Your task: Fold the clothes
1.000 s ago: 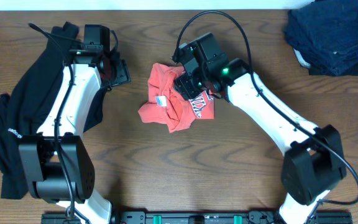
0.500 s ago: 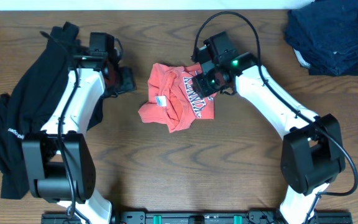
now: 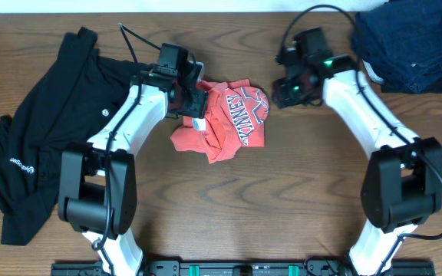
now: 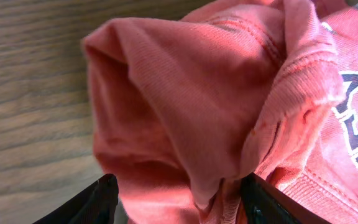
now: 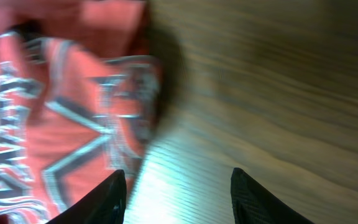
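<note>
The crumpled red-orange T-shirt [image 3: 232, 126] lies mid-table with its varsity lettering facing up. My left gripper [image 3: 196, 100] sits at the shirt's upper left edge. In the left wrist view its jaws [image 4: 185, 205] stand open, and a bunched fold of the shirt [image 4: 185, 93] fills the gap between them. My right gripper [image 3: 282, 93] hovers just right of the shirt, apart from it. It is open [image 5: 176, 199] over bare wood with nothing between its fingers, and the lettered cloth [image 5: 48, 112] lies to its left. A black top [image 3: 44, 130] lies spread at the far left.
A pile of dark blue clothes [image 3: 409, 42] sits at the back right corner. The wooden table [image 3: 229, 207] shows bare in front of the shirt. The left arm reaches across the black top's right edge.
My left arm swung right from the black top to the shirt's left edge. My right gripper drew back to the right, off the shirt, and its jaws narrowed a little. The lettering shows more.
</note>
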Controlling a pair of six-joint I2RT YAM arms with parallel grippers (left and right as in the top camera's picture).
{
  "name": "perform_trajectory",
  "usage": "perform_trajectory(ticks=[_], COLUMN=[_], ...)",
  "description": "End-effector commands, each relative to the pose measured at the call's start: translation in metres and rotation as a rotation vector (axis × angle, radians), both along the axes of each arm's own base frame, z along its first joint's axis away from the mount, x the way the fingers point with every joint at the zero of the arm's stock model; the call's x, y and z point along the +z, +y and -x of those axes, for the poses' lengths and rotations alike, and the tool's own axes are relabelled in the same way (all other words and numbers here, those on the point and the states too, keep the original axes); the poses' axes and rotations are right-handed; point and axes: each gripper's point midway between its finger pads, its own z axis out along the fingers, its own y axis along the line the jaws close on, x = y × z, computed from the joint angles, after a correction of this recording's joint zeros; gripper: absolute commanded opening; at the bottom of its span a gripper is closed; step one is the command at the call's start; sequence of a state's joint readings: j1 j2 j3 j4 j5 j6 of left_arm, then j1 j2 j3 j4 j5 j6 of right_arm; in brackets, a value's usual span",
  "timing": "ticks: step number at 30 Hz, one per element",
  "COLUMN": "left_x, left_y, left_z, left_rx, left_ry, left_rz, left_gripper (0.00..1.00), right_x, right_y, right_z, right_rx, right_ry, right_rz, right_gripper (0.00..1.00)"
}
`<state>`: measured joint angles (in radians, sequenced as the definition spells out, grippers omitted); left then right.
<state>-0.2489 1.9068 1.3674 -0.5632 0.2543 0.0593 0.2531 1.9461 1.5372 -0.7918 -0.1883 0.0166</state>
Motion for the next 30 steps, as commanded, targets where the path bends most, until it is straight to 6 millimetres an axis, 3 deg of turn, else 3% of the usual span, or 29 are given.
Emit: perform_trajectory(ticks=[1, 4, 18, 23, 27, 30], left_x=[-0.004, -0.004, -0.002, 0.018, 0.041, 0.045], left_y=[-0.009, -0.018, -0.025, -0.024, -0.013, 0.003], left_z=[0.000, 0.000, 0.007, -0.018, -0.048, -0.061], left_rx=[-0.061, -0.080, -0.098, -0.082, -0.019, 0.030], left_ry=[-0.001, -0.001, 0.026, -0.066, -0.173, -0.223], left_rz=[0.042, 0.082, 0.117, 0.124, 0.095, 0.028], left_gripper=[0.65, 0.61, 0.06, 0.06, 0.06, 0.06], right_x=[0.017, 0.017, 0.019, 0.019, 0.018, 0.018], right_y=[-0.018, -0.029, -0.034, -0.034, -0.034, -0.034], right_z=[-0.005, -0.008, -0.011, -0.012, -0.010, -0.010], right_rx=[-0.053, -0.078, -0.083, -0.083, -0.082, -0.082], right_ry=[-0.027, -0.026, -0.038, -0.038, -0.033, -0.031], right_rz=[-0.014, -0.014, -0.019, -0.020, -0.019, -0.018], right_gripper=[0.52, 0.52, 0.53, 0.53, 0.52, 0.53])
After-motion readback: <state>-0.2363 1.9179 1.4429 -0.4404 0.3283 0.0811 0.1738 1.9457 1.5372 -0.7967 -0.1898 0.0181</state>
